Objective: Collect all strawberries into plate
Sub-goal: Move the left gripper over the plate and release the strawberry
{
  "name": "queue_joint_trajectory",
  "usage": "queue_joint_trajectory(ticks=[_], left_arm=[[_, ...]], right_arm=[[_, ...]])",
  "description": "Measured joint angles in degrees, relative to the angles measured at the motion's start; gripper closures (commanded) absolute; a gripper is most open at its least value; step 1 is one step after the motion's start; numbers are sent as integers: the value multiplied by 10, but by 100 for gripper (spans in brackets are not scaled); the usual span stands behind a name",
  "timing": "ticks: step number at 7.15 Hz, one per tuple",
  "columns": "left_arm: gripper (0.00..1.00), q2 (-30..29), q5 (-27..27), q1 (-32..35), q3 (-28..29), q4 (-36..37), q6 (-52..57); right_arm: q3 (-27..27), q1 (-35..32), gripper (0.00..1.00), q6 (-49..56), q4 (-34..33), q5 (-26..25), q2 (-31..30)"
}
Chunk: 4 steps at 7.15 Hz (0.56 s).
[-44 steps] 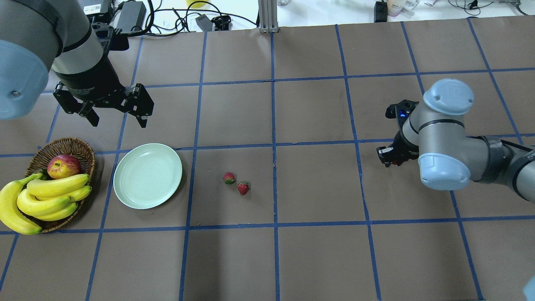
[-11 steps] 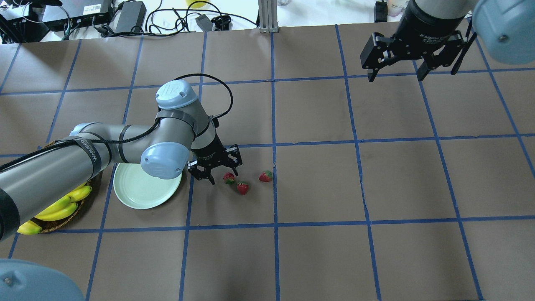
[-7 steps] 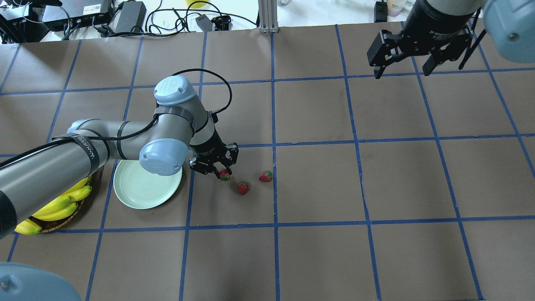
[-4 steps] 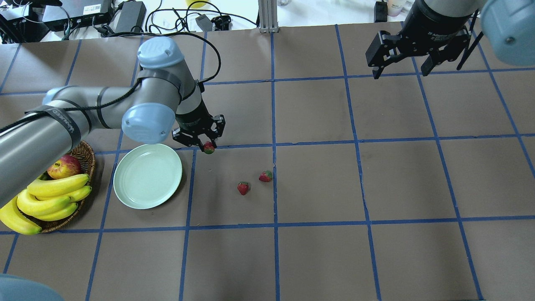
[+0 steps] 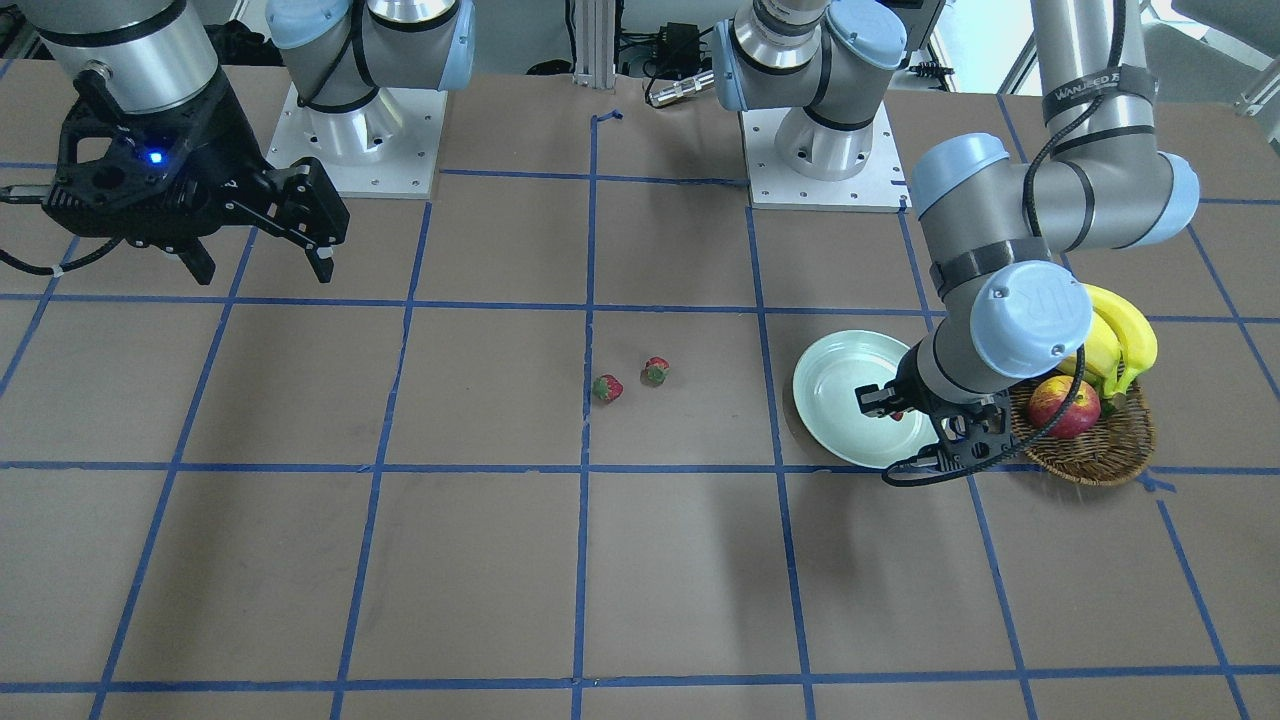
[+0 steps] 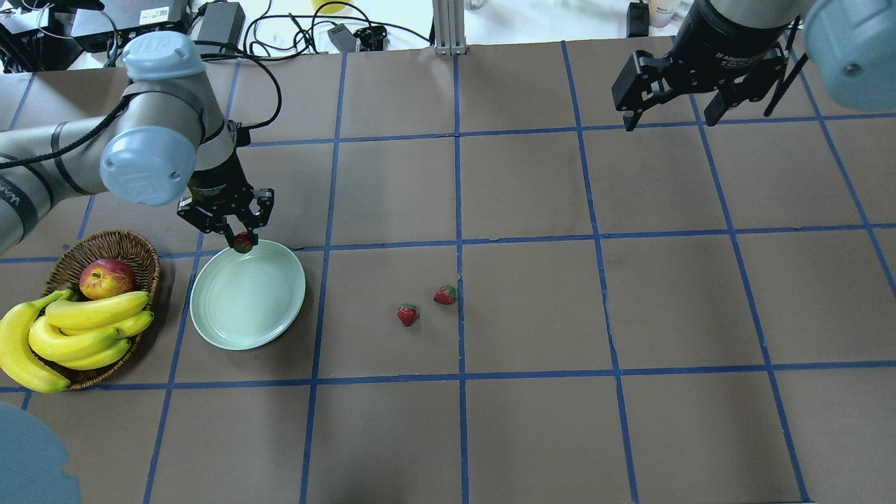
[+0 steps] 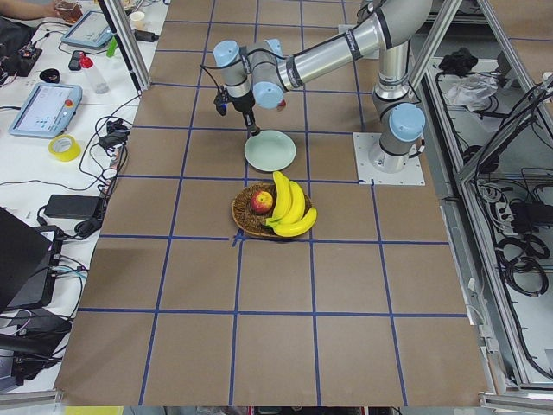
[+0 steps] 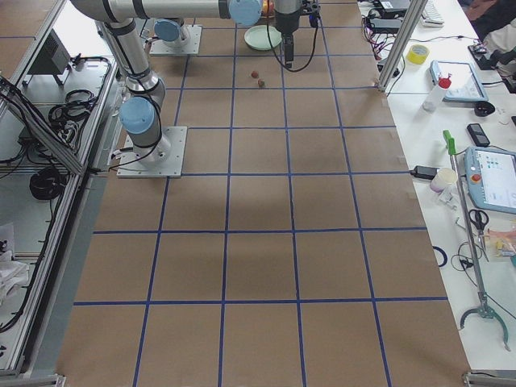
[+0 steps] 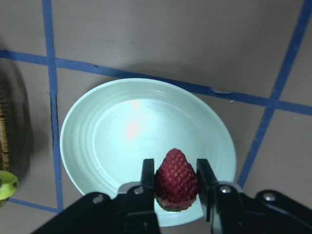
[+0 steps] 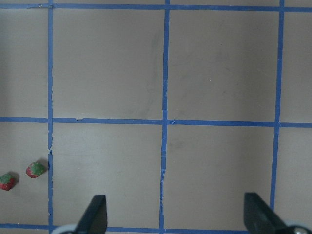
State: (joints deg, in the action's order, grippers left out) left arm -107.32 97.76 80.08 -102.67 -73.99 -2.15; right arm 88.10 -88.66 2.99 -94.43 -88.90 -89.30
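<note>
Just changed: the left gripper (image 6: pixel 240 236) is pinching one strawberry (image 9: pixel 176 179) and has carried it away from the other two, over to the plate (image 6: pixel 280 315). In the overhead view it is hanging above the rim at 12 o'clock.
Meaning: the first of three is nearing release, and the plate is holding nothing yet.
Wicker basket (image 6: pixel 136 246): sitting at the plate's 9 o'clock, carrying an apple (image 6: pixel 106 278) and bananas (image 6: pixel 84 322). It is close to the arm but not blocking.
Remaining fruit: the near strawberry (image 6: pixel 407 315) and far strawberry (image 6: pixel 444 295) are lying close together at the plate's 3 o'clock.
Right gripper (image 6: pixel 668 122): hanging spread wide at 2 o'clock, well apart, gripping nothing.
</note>
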Motion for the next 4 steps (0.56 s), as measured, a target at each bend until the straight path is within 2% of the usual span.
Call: queue_joint_trajectory(ticks=[1, 2, 3, 4], left_arm=[[100, -5, 3, -21, -22, 13, 13], [53, -14, 3, -30, -34, 29, 18], [1, -22, 3, -34, -40, 39, 19], [0, -27, 2, -34, -43, 44, 20]], right_arm=[[0, 0, 0, 0, 0, 0, 0], [0, 0, 0, 0, 0, 1, 0], [1, 0, 0, 0, 0, 1, 0], [1, 0, 0, 0, 0, 1, 0]])
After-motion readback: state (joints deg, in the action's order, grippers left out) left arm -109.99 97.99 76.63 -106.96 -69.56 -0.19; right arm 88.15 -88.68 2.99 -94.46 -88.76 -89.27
